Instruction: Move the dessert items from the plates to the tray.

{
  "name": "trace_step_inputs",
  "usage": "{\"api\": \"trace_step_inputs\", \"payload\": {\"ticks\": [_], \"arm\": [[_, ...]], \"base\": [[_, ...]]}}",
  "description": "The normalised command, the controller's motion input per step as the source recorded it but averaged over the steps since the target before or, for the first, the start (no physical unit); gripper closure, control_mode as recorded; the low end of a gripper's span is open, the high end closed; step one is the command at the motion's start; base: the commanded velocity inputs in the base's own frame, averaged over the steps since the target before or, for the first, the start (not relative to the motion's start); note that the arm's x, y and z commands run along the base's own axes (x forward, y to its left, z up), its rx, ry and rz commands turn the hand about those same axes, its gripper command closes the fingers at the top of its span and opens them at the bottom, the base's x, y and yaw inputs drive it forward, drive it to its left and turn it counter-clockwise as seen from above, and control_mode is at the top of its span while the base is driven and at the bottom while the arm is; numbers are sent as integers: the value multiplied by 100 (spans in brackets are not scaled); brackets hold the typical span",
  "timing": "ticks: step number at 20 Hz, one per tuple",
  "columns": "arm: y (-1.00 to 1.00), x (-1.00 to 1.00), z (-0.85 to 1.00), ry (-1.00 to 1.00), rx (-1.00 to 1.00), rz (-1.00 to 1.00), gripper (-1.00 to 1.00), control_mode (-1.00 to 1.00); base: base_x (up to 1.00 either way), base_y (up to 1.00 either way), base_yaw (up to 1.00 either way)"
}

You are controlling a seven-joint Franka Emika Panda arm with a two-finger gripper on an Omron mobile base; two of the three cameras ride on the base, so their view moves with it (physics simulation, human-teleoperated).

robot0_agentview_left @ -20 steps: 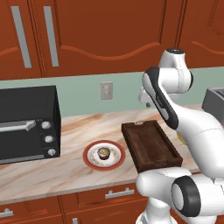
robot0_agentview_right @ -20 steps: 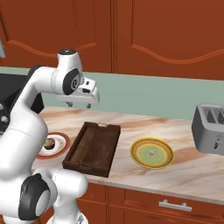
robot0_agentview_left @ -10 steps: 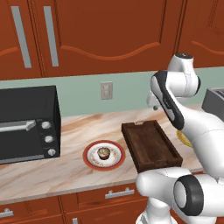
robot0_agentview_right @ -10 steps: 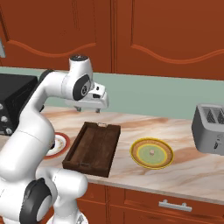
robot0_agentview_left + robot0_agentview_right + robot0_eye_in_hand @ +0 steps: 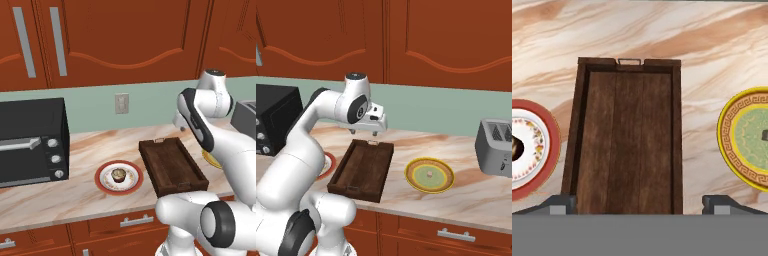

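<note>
Tray (image 5: 362, 168) lies lengthwise on the marble counter (image 5: 471, 192) between the red-rimmed plate (image 5: 119, 177), bearing the brown cupcake (image 5: 118, 174), and the yellow-green plate (image 5: 429, 175), bearing the pale piece (image 5: 429, 174). Gripper (image 5: 362, 132) hovers above the tray's far end, jaws spread wide.

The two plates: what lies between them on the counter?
The wooden tray, empty, lies between the red-rimmed plate and the yellow-rimmed plate, with bare counter strips either side, clearest in the hand view.
</note>
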Motion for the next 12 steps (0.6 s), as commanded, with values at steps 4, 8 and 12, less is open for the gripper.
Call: {"api": "trace_step_inputs", "payload": {"ticks": [4, 8, 12], "arm": [[-25, 0, -18, 0, 0, 0, -100, -100], [-26, 0, -15, 0, 0, 0, -100, -100], [-25, 0, -14, 0, 0, 0, -100, -100]], "base": [[0, 0, 0], [0, 0, 0], [0, 0, 0]]}}
